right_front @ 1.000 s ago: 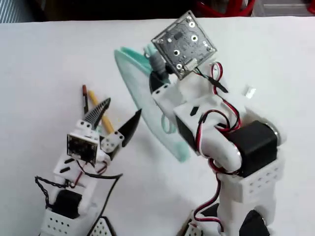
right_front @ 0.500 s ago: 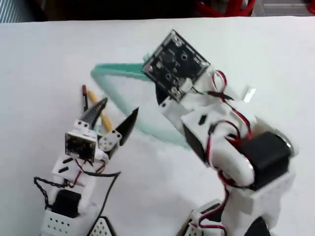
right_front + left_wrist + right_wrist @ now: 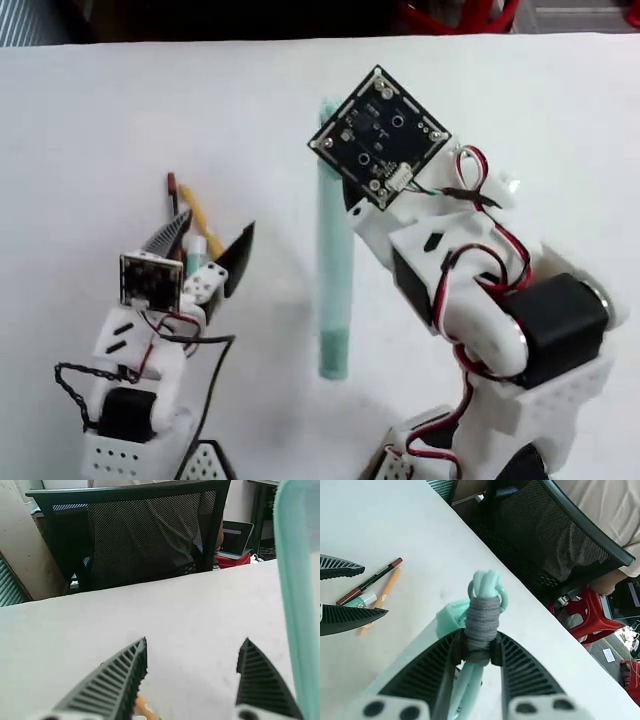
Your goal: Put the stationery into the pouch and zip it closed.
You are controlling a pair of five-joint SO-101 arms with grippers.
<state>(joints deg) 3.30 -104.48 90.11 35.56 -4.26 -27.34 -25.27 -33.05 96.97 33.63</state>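
Right gripper (image 3: 479, 652) clamped on the grey-wrapped pull loop (image 3: 481, 620) of the mint pouch (image 3: 333, 270), pouch held edge-on between the arms; left gripper (image 3: 194, 647) spread wide, holding nothing, over the orange pencil (image 3: 200, 222) and brown pen (image 3: 172, 195) lying side by side on the white table (image 3: 120, 110)

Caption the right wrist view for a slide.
Right gripper shut on the mint pouch by its grey-wrapped loop, pens lying on the white table beyond.
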